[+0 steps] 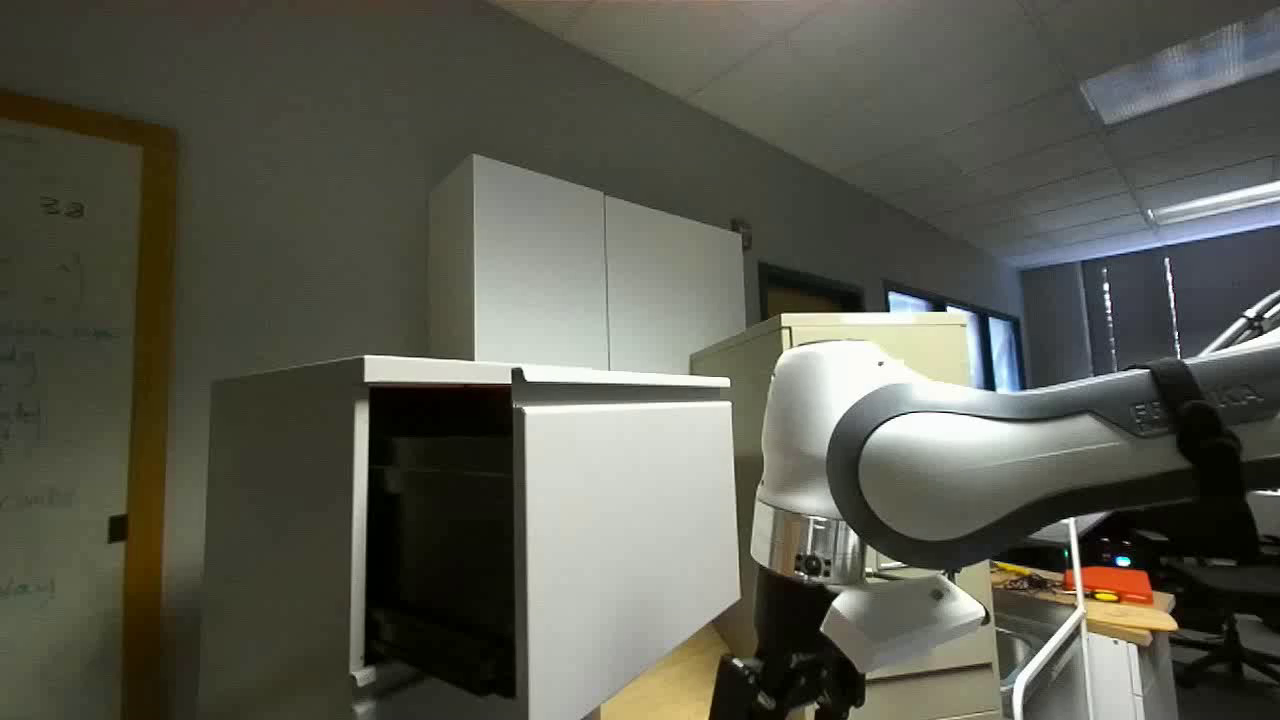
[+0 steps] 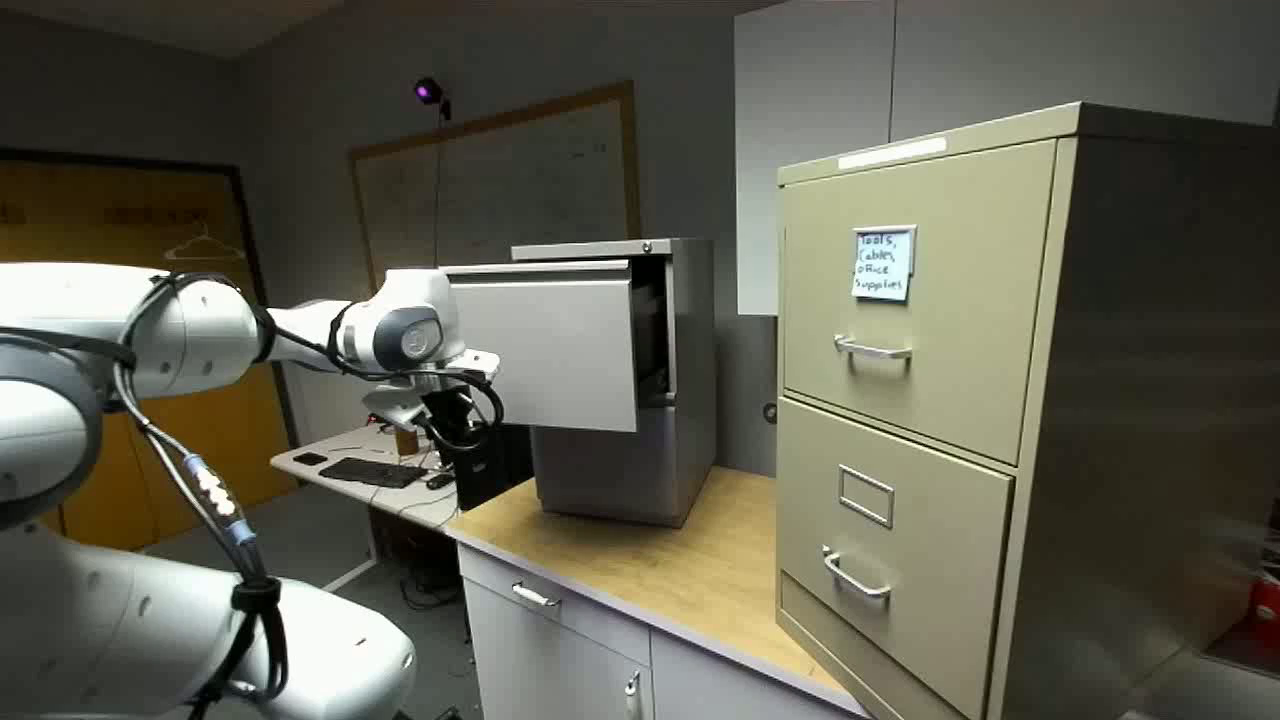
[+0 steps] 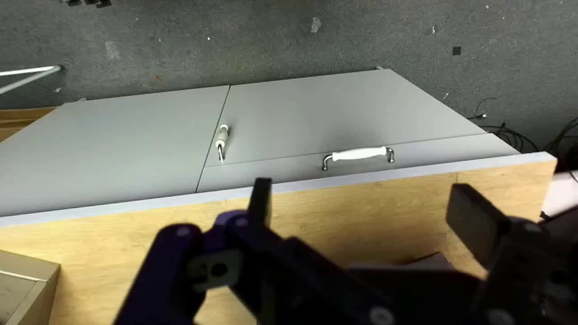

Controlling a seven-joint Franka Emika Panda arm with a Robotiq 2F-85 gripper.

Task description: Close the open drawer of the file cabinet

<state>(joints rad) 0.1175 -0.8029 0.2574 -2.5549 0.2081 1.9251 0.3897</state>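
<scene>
The open drawer is a flat white panel in both exterior views. It stands well out from the white file cabinet, whose dark inside shows in the gap. The cabinet also shows in an exterior view on a wooden counter. My gripper points down, in front of the drawer panel. In an exterior view the gripper overlaps the panel's left part; I cannot tell if it touches. In the wrist view the gripper is open with nothing between its fingers. The drawer is not identifiable there.
The wooden counter lies below; its front edge and handled doors show in the wrist view. A beige drawer cabinet stands beside the file cabinet. A white two-door cupboard is behind. A desk with a keyboard is beyond.
</scene>
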